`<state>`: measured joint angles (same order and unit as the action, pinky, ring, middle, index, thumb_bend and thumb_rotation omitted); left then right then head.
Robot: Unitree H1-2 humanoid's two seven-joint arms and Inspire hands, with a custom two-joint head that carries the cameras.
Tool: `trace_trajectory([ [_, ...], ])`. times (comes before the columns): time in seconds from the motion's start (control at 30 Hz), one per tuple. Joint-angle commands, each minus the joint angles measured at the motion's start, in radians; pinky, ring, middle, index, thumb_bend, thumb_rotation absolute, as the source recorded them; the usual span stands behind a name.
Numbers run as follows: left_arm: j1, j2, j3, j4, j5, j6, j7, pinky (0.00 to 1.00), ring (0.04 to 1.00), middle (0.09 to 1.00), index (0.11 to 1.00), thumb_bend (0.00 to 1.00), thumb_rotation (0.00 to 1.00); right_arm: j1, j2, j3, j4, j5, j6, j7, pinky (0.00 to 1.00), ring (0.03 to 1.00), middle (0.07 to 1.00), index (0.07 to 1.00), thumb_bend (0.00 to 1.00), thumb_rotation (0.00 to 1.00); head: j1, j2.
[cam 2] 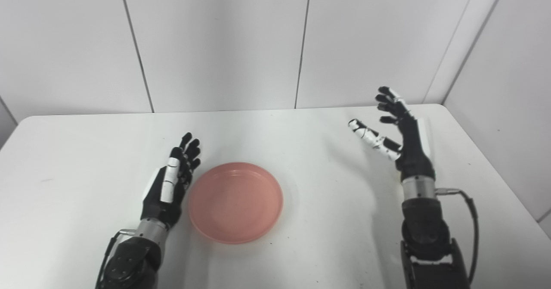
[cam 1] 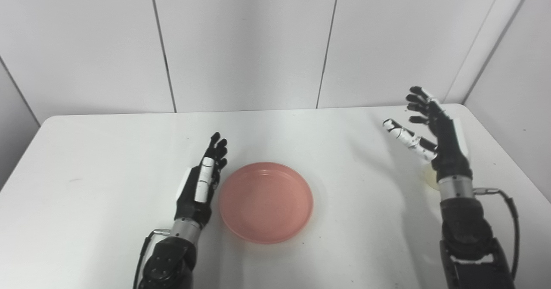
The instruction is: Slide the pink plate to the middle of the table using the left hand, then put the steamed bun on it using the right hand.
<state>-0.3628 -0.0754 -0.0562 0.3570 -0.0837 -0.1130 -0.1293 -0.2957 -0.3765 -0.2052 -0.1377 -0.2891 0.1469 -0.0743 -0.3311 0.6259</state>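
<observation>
The pink plate lies empty near the middle of the white table, toward the front. My left hand is open, fingers straight, its edge right beside the plate's left rim. My right hand is open and raised above the table at the right, fingers spread, holding nothing. The steamed bun shows only as a pale sliver behind my right wrist; most of it is hidden. In the right eye view the plate, left hand and right hand show; the bun is hidden there.
White panelled walls close the table at the back and right. The table's right edge runs close to my right arm.
</observation>
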Motion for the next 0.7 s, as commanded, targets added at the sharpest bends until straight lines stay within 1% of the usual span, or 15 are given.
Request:
trace_trajectory([
  [0.0, 0.011, 0.025, 0.006, 0.002, -0.009, -0.014, -0.018, 1.0, 1.0, 0.985, 0.979, 0.67, 1.0, -0.023, -0.046, -0.012, -0.075, -0.014, 0.061, 0.025, 0.72, 0.792, 0.799, 0.81, 0.72, 0.5, -0.026, 0.004],
  [0.03, 0.011, 0.027, 0.006, 0.001, -0.009, -0.011, -0.019, 1.0, 1.0, 0.986, 0.978, 0.67, 1.0, -0.023, -0.051, -0.014, -0.089, -0.013, 0.084, 0.034, 0.72, 0.792, 0.799, 0.81, 0.71, 0.48, -0.026, 0.004],
  [0.07, 0.01, 0.033, 0.005, -0.002, -0.004, -0.006, -0.02, 1.0, 1.0, 0.986, 0.977, 0.68, 1.0, -0.023, -0.061, -0.015, -0.102, -0.028, 0.114, 0.037, 0.71, 0.786, 0.796, 0.809, 0.72, 0.46, -0.047, 0.008],
  [0.1, 0.01, 0.037, 0.004, -0.004, 0.0, -0.004, -0.021, 1.0, 1.0, 0.985, 0.975, 0.68, 1.0, -0.024, -0.068, -0.015, -0.11, -0.039, 0.134, 0.037, 0.69, 0.776, 0.79, 0.809, 0.72, 0.44, -0.047, 0.008],
  [0.13, 0.01, 0.041, 0.004, -0.011, -0.002, 0.006, -0.025, 1.0, 1.0, 0.985, 0.975, 0.69, 1.0, -0.023, -0.077, -0.014, -0.116, -0.062, 0.157, 0.036, 0.68, 0.768, 0.785, 0.81, 0.73, 0.43, -0.066, 0.008],
  [0.17, 0.011, 0.043, 0.004, -0.017, -0.004, 0.014, -0.028, 1.0, 1.0, 0.986, 0.976, 0.69, 1.0, -0.023, -0.084, -0.013, -0.121, -0.078, 0.173, 0.035, 0.68, 0.764, 0.781, 0.814, 0.73, 0.44, -0.066, 0.008],
  [0.2, 0.012, 0.047, 0.003, -0.024, -0.005, 0.023, -0.032, 1.0, 1.0, 0.987, 0.977, 0.7, 1.0, -0.023, -0.094, -0.008, -0.129, -0.108, 0.206, 0.039, 0.67, 0.762, 0.78, 0.815, 0.74, 0.44, -0.084, 0.007],
  [0.23, 0.013, 0.05, 0.002, -0.029, -0.006, 0.029, -0.034, 1.0, 1.0, 0.987, 0.978, 0.7, 1.0, -0.023, -0.1, -0.004, -0.136, -0.129, 0.229, 0.042, 0.67, 0.763, 0.777, 0.819, 0.75, 0.46, -0.086, 0.007],
  [0.3, 0.014, 0.057, 0.001, -0.034, -0.009, 0.034, -0.042, 1.0, 1.0, 0.988, 0.979, 0.7, 1.0, -0.025, -0.11, -0.001, -0.154, -0.162, 0.288, 0.058, 0.67, 0.766, 0.781, 0.82, 0.76, 0.46, -0.1, 0.004],
  [0.33, 0.016, 0.06, 0.001, -0.037, -0.013, 0.036, -0.049, 1.0, 1.0, 0.989, 0.981, 0.69, 1.0, -0.026, -0.109, -0.004, -0.162, -0.177, 0.307, 0.069, 0.67, 0.767, 0.785, 0.818, 0.76, 0.44, -0.113, 0.002],
  [0.37, 0.016, 0.064, 0.001, -0.037, -0.019, 0.037, -0.055, 1.0, 1.0, 0.992, 0.984, 0.69, 1.0, -0.029, -0.108, -0.009, -0.169, -0.203, 0.318, 0.085, 0.67, 0.765, 0.785, 0.813, 0.77, 0.43, -0.121, 0.0],
  [0.47, 0.016, 0.074, 0.002, -0.033, -0.037, 0.035, -0.073, 1.0, 1.0, 0.996, 0.99, 0.68, 1.0, -0.037, -0.088, -0.038, -0.183, -0.275, 0.323, 0.15, 0.62, 0.736, 0.768, 0.794, 0.8, 0.39, -0.157, -0.007],
  [0.57, 0.013, 0.087, 0.009, -0.017, -0.059, 0.021, -0.098, 1.0, 1.0, 1.0, 0.995, 0.67, 1.0, -0.046, -0.053, -0.073, -0.183, -0.347, 0.323, 0.229, 0.64, 0.76, 0.794, 0.803, 0.82, 0.39, -0.198, -0.016],
  [0.6, 0.012, 0.091, 0.012, -0.01, -0.06, 0.01, -0.1, 1.0, 1.0, 1.0, 0.994, 0.67, 1.0, -0.052, -0.037, -0.087, -0.181, -0.391, 0.323, 0.259, 0.63, 0.772, 0.808, 0.804, 0.83, 0.39, -0.206, -0.017],
  [0.67, 0.008, 0.098, 0.015, 0.004, -0.061, -0.004, -0.103, 1.0, 1.0, 0.993, 0.988, 0.66, 1.0, -0.063, -0.017, -0.096, -0.178, -0.462, 0.323, 0.304, 0.64, 0.787, 0.824, 0.815, 0.83, 0.35, -0.217, -0.021],
])
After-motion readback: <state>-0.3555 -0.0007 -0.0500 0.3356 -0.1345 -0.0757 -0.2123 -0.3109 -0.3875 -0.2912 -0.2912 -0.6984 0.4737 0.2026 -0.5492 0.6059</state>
